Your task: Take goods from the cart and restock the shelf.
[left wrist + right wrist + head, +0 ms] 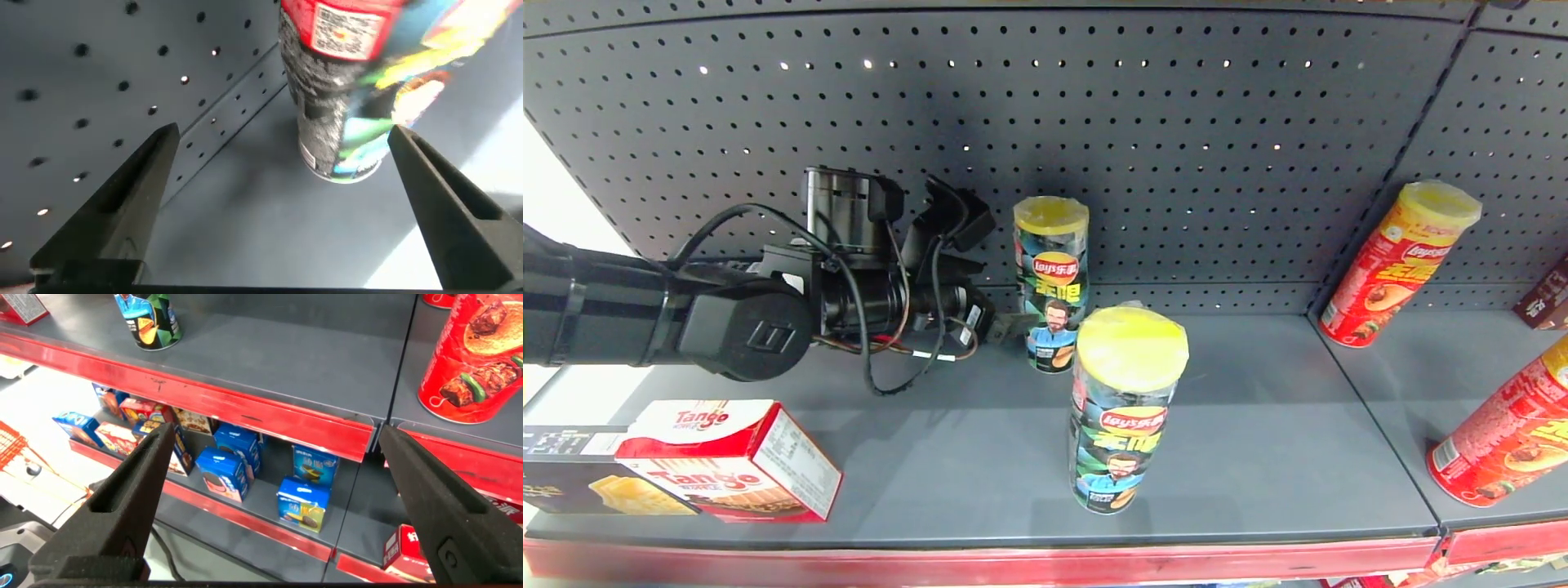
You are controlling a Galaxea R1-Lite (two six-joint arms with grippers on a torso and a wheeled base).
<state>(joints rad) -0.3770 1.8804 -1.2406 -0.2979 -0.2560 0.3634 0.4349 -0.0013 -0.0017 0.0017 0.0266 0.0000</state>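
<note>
The front can [1123, 408] stands upright near the shelf [1258, 425] lip. At its 11 o'clock stands the rear can [1054, 278], likely set deep to form a row. The left gripper [1015, 325] is spread at that can's 9 o'clock. The right gripper [274, 437] is spread, holding nothing.

Soft, even light falls on the shelf [1258, 441]; the rear chip can [1051, 278] throws a faint shadow onto the pegboard [1176, 122], where pinpoints glow through some holes. Past the shelf's left edge the head view burns out white, and the shelf's front edge bows. The left wrist view smears that can's top.
</note>
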